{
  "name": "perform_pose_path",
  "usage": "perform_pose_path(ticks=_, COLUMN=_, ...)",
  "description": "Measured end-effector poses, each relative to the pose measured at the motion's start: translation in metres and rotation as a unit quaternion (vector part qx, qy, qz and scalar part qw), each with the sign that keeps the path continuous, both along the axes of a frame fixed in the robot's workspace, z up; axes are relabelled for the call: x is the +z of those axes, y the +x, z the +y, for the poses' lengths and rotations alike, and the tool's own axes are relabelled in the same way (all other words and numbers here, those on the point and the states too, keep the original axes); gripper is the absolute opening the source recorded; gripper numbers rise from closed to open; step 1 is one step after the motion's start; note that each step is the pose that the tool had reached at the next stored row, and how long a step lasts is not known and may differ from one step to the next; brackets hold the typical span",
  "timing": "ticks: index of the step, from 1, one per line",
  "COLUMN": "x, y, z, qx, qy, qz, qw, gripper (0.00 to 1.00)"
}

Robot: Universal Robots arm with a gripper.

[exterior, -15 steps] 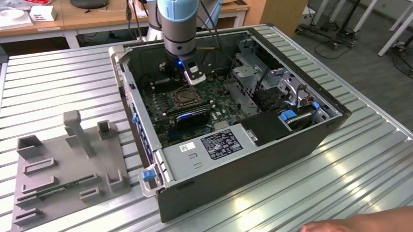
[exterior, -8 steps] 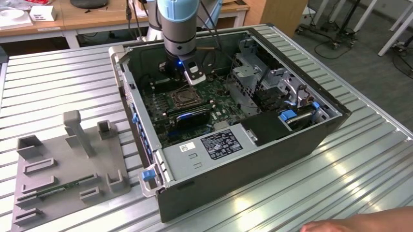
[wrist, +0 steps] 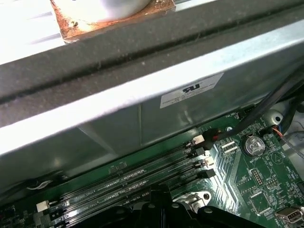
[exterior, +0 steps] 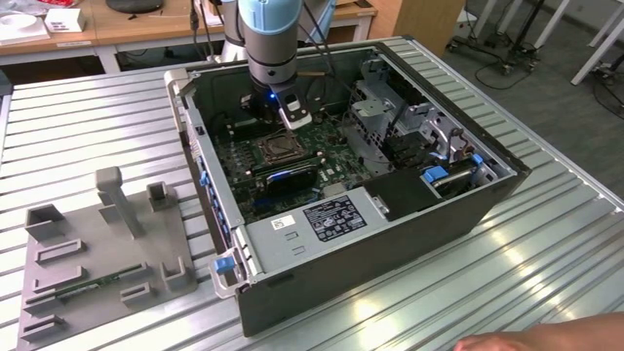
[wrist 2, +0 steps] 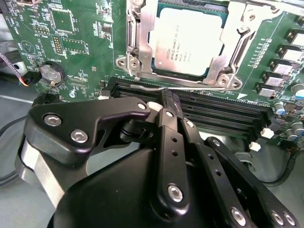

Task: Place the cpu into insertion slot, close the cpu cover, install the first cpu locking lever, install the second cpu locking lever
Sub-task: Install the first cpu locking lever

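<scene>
Robot gripper reaching into an open computer case, its black fingers drawn together with nothing visible between them. Right under its fingertips run long black memory slots. Just beyond those, the silver chip sits in its socket, with the metal cover frame lying flat around it.

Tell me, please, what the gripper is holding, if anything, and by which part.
Nothing, as far as the second wrist view shows: the gripper is shut on itself, tips at the memory slots just beside the cpu cover.
</scene>
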State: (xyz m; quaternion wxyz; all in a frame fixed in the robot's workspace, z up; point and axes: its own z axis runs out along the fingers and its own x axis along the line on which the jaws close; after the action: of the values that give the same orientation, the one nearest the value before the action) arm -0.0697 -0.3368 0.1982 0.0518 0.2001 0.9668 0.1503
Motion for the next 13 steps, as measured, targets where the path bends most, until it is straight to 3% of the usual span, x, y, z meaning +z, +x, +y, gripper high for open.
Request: perform_pose_path(ticks=13, x=-0.0065, y=0.0, z=-0.0001, qx=0.0, qy=-0.0001, qz=-0.004, qw=0.99999, gripper=0.11)
